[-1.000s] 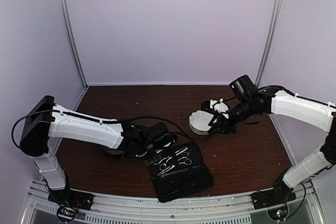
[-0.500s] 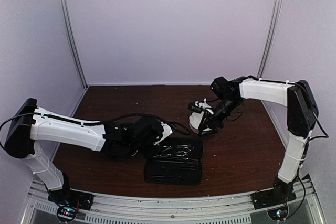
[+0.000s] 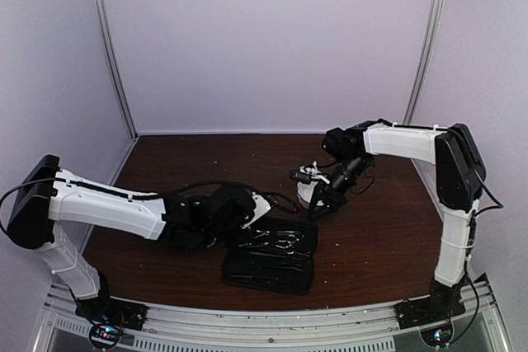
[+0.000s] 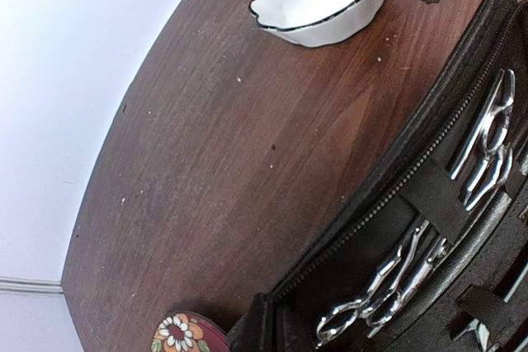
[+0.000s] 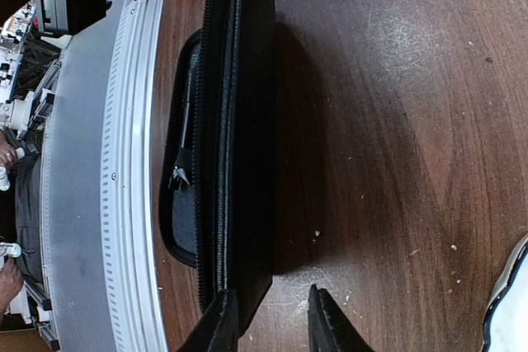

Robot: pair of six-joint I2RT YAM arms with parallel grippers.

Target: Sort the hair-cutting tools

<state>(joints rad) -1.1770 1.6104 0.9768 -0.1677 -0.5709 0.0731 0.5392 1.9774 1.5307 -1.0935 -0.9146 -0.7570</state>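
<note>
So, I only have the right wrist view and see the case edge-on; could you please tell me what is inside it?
Observer: The left wrist view shows the case lying open, with two silver scissors tucked under its straps.
Operator: Thank you. Is anything else on the table at that end of the case?
Observer: Yes, a red flowered plate peeks out beside the case's corner.
Operator: And where is the left gripper, please?
Observer: From above, the left gripper sits low at the case's left edge.
</note>
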